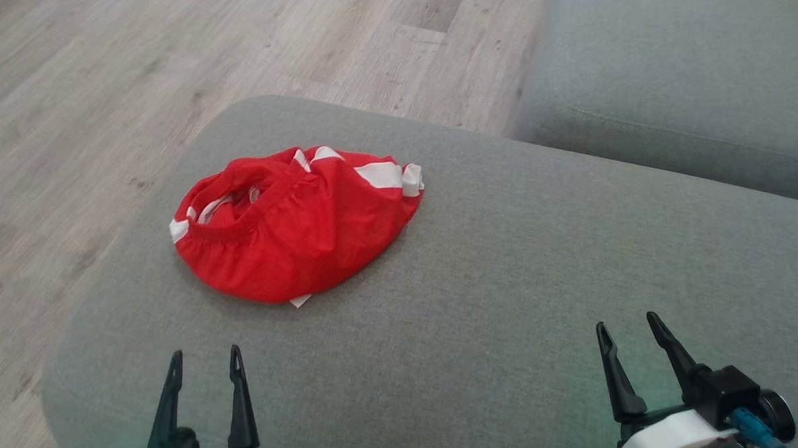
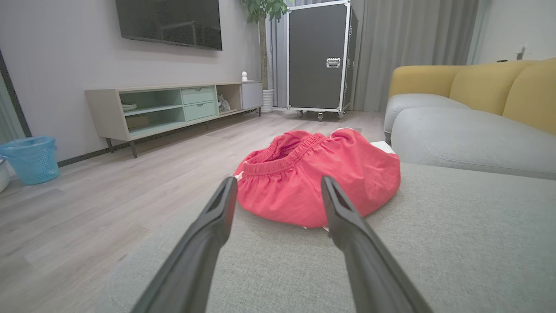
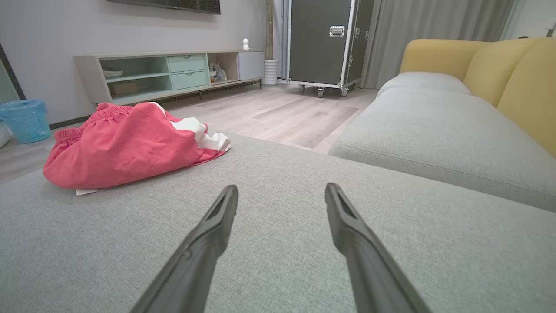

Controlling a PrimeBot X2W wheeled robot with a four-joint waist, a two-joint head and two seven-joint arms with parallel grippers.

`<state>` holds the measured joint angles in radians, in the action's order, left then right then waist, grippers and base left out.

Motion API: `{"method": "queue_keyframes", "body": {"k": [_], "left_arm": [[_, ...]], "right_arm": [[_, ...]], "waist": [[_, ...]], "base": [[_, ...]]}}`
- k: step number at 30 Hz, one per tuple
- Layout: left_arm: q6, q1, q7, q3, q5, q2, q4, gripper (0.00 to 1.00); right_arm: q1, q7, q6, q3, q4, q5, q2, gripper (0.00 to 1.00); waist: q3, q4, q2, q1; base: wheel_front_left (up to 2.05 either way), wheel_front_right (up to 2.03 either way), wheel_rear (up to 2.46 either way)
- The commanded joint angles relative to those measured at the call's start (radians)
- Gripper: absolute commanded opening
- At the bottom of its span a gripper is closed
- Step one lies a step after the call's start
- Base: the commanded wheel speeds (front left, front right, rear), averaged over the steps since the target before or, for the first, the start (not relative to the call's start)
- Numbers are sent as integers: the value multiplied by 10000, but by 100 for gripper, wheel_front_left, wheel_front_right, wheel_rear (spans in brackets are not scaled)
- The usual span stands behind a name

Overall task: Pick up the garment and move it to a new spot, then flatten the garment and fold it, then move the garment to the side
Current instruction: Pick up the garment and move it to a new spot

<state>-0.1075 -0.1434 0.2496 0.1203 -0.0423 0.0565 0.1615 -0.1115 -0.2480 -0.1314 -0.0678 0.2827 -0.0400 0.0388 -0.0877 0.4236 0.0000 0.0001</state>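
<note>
Red shorts (image 1: 292,235) lie crumpled far left on the grey cushion (image 1: 509,280); left gripper (image 1: 205,353) and right gripper (image 1: 626,322) near, spread apart, empty.

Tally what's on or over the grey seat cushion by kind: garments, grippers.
Garments: 1, the red-and-white garment, lying bunched up.
Grippers: 2, the left gripper and the right gripper, both open and holding nothing.
Total: 3
</note>
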Motion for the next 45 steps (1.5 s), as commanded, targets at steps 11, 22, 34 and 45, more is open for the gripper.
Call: {"method": "queue_keyframes", "body": {"k": [11, 22, 34, 45], "left_arm": [[536, 2870, 122, -419, 372, 963, -995, 100], [1953, 8300, -1826, 142, -136, 1284, 1626, 100], [2272, 11471, -5448, 626, -916, 887, 7022, 100], [2320, 12007, -4223, 791, -1090, 1038, 8448, 0]], "right_arm": [[588, -138, 7, 214, -522, 1067, 114, 100], [1653, -138, 7, 621, -1284, 1723, 1664, 100], [2042, -138, 7, 749, -1793, 1546, 2854, 100], [1984, -138, 7, 840, -1621, 1521, 2637, 100]], "waist": [[1306, 190, 0, -1], [3725, -80, 0, -1], [5039, -331, 0, -1], [4558, -454, 0, -1]], "base": [[0, 0, 0], [0, 0, 0], [0, 0, 0], [0, 0, 0]]}}
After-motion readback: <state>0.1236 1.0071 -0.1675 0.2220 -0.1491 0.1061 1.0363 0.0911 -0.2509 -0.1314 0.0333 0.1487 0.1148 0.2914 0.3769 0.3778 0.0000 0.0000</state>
